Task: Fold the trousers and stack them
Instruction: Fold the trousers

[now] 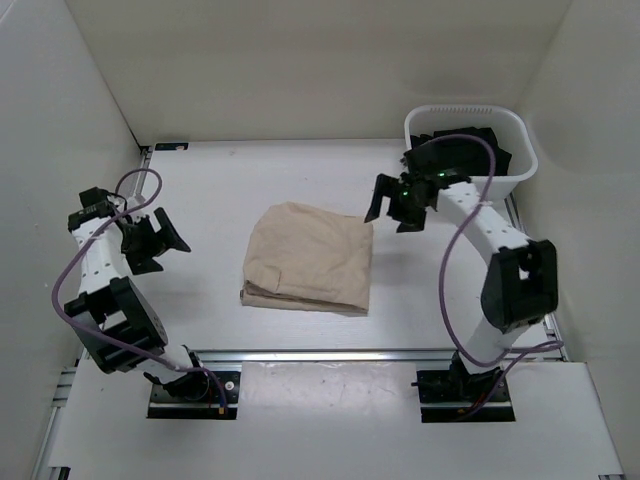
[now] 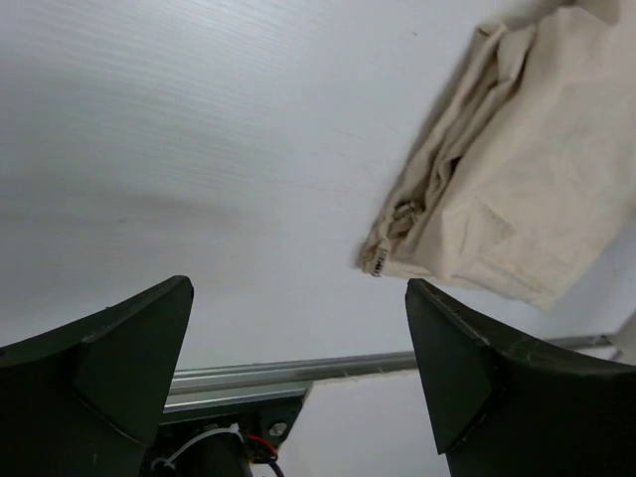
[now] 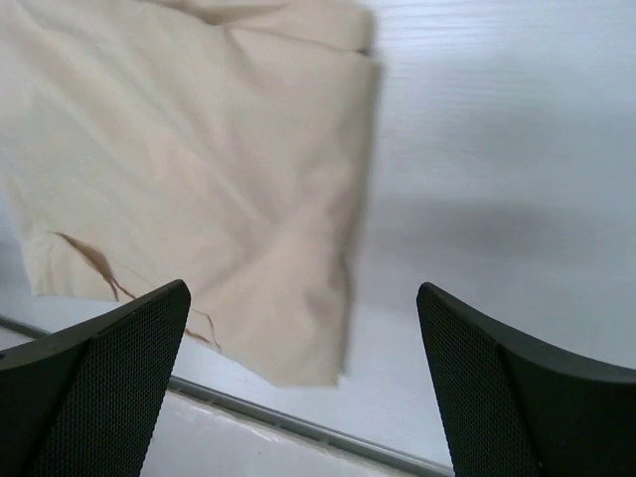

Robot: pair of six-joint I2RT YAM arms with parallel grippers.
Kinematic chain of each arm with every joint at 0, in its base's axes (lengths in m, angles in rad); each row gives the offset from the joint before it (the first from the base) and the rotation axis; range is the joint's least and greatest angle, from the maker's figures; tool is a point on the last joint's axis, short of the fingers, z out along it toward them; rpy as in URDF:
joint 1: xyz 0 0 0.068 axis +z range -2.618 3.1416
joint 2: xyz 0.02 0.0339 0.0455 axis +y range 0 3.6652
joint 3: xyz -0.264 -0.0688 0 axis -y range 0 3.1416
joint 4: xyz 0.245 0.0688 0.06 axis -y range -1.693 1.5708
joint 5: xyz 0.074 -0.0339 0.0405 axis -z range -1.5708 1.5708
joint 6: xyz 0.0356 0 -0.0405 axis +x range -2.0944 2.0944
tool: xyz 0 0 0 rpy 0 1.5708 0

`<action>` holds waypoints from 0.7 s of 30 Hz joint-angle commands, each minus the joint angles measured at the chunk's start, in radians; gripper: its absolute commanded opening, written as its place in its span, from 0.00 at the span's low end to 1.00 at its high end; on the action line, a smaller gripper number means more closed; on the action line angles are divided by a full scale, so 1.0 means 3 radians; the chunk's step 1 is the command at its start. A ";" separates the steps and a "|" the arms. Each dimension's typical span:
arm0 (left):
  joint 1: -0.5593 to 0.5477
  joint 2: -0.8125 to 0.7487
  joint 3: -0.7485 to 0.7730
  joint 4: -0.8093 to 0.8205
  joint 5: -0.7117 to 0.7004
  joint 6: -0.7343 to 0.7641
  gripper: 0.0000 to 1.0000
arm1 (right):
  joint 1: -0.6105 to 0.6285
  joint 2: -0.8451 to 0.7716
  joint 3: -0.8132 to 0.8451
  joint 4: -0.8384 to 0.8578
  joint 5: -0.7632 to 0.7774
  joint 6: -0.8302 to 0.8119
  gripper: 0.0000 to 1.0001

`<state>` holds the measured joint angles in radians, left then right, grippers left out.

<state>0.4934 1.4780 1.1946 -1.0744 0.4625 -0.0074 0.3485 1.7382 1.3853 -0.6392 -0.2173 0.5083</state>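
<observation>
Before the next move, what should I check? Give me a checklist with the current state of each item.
1. Trousers folded into one compact bundle: ok, lying flat mid-table.
2. Left gripper open and empty: ok, off to the bundle's left.
3. Right gripper open with no fabric caught: ok, nothing between its fingers.
4. Fold edges aligned: not ok, layers splay apart at the near-left corner.
5. Basket out of the arms' way: ok, far right corner, holding black garments.
6. Place to stack: cannot tell, no other folded pile in view.
</observation>
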 commanded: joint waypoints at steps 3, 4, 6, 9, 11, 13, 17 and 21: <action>0.0145 -0.0324 0.0190 0.0063 -0.0778 0.0025 1.00 | -0.0475 -0.0874 0.0332 -0.1509 0.0806 -0.0462 0.99; 0.0175 -0.0325 0.0190 0.0063 -0.0876 0.0025 1.00 | -0.0573 -0.1108 0.0302 -0.1682 0.0887 -0.0462 0.99; 0.0211 -0.0396 0.0221 0.0135 -0.1040 0.0025 1.00 | -0.0909 -0.1334 0.0251 -0.1796 0.0933 -0.0543 0.99; 0.0293 -0.0437 0.0221 0.0262 -0.1291 0.0025 1.00 | -0.1248 -0.1657 0.0153 -0.1873 0.1299 -0.0641 0.99; 0.0329 -0.0503 0.0221 0.0395 -0.1454 0.0025 1.00 | -0.1289 -0.1780 0.0087 -0.1909 0.1541 -0.0641 0.99; 0.0364 -0.0534 0.0282 0.0396 -0.1485 0.0025 1.00 | -0.1289 -0.1841 0.0056 -0.1909 0.1471 -0.0677 0.99; 0.0365 -0.0570 0.0282 0.0396 -0.1317 0.0025 1.00 | -0.1289 -0.1928 0.0056 -0.1827 0.1317 -0.0743 0.99; 0.0365 -0.0667 0.0252 0.0396 -0.1225 0.0025 1.00 | -0.1289 -0.1959 0.0056 -0.1827 0.1282 -0.0743 0.99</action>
<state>0.5999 1.3338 1.2461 -0.9710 0.0731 -0.0040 -0.0425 1.1671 1.4006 -1.1801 0.1692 0.3107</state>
